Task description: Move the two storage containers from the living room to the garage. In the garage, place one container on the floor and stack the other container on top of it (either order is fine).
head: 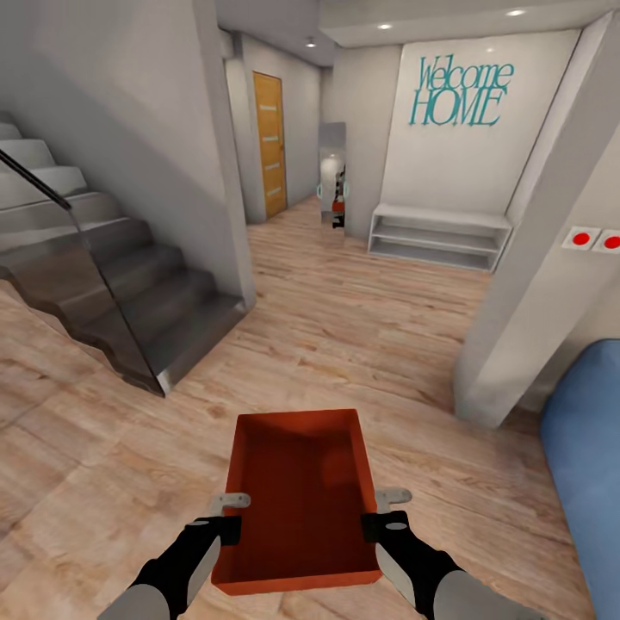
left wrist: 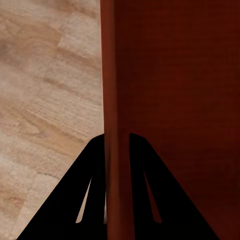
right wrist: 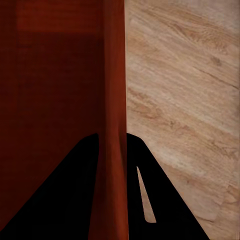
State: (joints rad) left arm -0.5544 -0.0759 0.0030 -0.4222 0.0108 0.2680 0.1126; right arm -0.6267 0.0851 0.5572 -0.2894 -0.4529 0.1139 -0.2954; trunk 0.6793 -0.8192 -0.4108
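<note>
This is the entry hall of a home: "Welcome HOME" lettering (head: 459, 91) on the wall above a low white shoe shelf (head: 439, 237), a glass-railed staircase (head: 95, 275), wood-plank flooring (head: 344, 319), a wooden door (head: 269, 142), a standing mirror (head: 332, 183).

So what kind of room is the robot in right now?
It looks like the entrance hall of a house. There's a "Welcome HOME" sign on the wall, a staircase going up on the left, and a wooden door down the hallway.
</note>
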